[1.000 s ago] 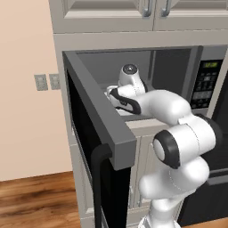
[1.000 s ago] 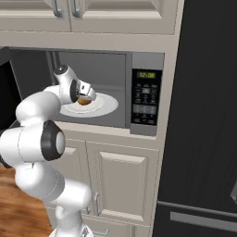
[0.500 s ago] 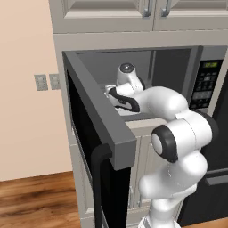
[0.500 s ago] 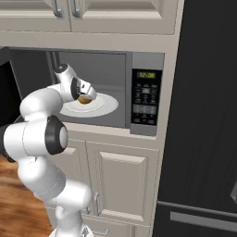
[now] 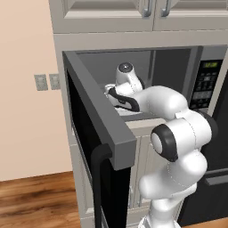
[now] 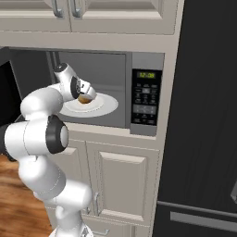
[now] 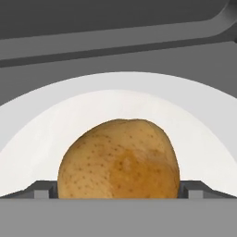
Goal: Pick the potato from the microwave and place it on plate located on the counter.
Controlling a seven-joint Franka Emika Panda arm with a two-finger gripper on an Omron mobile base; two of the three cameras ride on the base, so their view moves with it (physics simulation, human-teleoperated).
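Golden-brown potato [image 7: 119,159] sits between the pincer [image 7: 118,190] fingertips, bottom centre of hand view, on the white dish [image 7: 41,129] inside the microwave [image 6: 111,69]. Can't tell whether it's clamped. Risk: shallow grip, potato rolls off on lift. Arm reaches in past the door [image 5: 95,147], wrist bent down.

We are in a home kitchen, a rendered one. We see a built-in microwave [image 6: 92,99] set into a wall of pale grey cabinets, with its door [image 5: 95,147] swung open and a button panel [image 6: 146,99] with a green display. Above it are upper cabinet doors [image 6: 92,11] with metal handles, and below it panelled cabinet doors [image 6: 122,185]. To the side stands a tall black refrigerator [image 6: 203,129]. The floor [image 5: 40,200] is brown wood, and the beige wall carries two switch plates [image 5: 46,82].
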